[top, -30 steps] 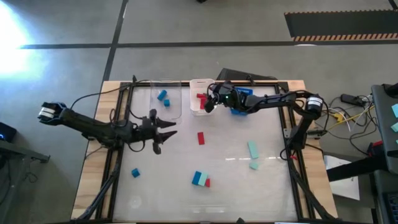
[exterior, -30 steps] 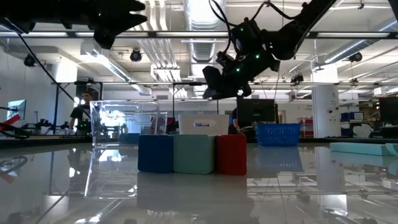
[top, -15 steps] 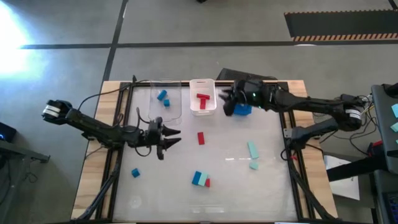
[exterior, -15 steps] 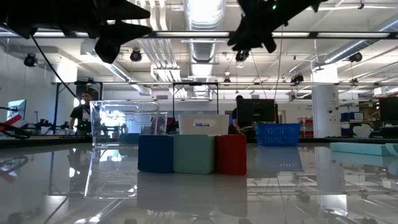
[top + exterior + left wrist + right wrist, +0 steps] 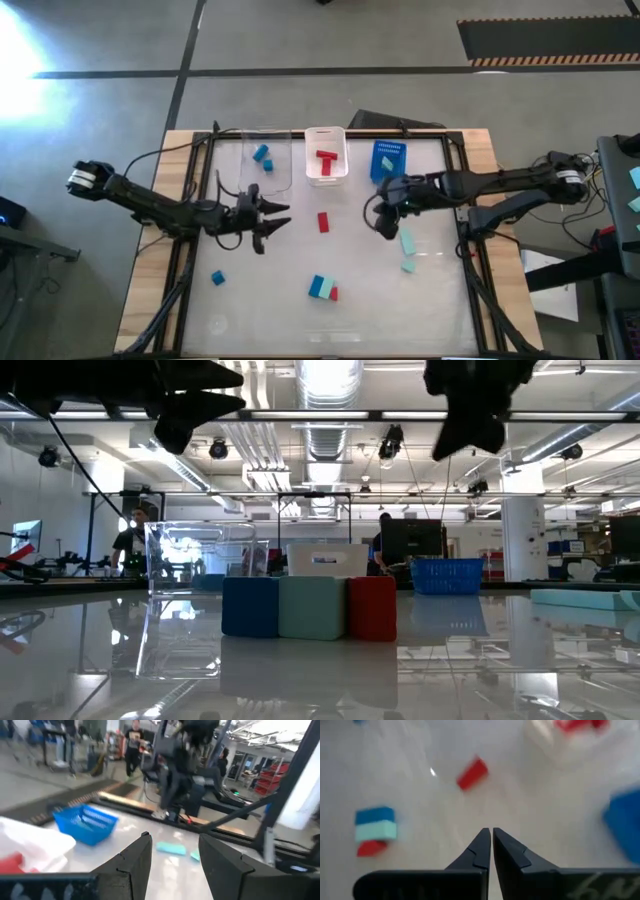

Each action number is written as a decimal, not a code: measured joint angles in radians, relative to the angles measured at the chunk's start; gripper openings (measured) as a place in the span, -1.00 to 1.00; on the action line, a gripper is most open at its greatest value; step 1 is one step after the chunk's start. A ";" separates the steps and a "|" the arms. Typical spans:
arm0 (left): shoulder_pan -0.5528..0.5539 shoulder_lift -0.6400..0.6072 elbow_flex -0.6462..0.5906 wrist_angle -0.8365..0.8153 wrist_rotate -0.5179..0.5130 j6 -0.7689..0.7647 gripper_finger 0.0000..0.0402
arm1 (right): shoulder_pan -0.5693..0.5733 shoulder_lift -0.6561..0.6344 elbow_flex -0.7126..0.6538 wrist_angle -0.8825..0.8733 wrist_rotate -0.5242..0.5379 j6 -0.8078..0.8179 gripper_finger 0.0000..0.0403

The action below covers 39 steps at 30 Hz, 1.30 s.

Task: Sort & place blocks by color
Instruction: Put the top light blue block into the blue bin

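On the table lie a red bar (image 5: 323, 222), a blue block (image 5: 217, 278), a teal bar (image 5: 407, 241), a small teal block (image 5: 408, 266), and a row of blue, teal and red blocks (image 5: 322, 289) set side by side (image 5: 313, 608). My right gripper (image 5: 385, 228) hangs shut and empty above the table, just left of the teal bar; in its wrist view (image 5: 490, 845) the fingertips meet. My left gripper (image 5: 270, 220) hovers open and empty left of the red bar, its fingers apart in its wrist view (image 5: 172, 852).
Three bins stand along the far edge: a clear bin (image 5: 265, 160) holding two blue blocks, a white bin (image 5: 326, 178) holding red blocks, and a blue bin (image 5: 388, 150) holding a teal block. A person stands in the room beyond the table (image 5: 134, 740).
My right gripper has swung from over the white bin toward the table's right edge, then toward the near edge, and now hangs over the middle of the table beside the teal bar. My left gripper has crept a little toward the red bar. No block has moved.
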 joint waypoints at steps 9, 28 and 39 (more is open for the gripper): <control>0.019 -0.060 0.015 0.016 -0.151 0.282 -0.27 | 0.022 0.007 -0.002 -0.257 0.003 0.296 -0.76; 0.018 -0.134 0.014 0.083 -0.239 0.525 -0.27 | 0.117 0.181 -0.027 -0.348 -0.089 0.599 0.24; 0.019 -0.141 0.013 0.085 -0.240 0.518 -0.27 | 0.137 0.368 -0.049 -0.421 -0.146 0.572 0.26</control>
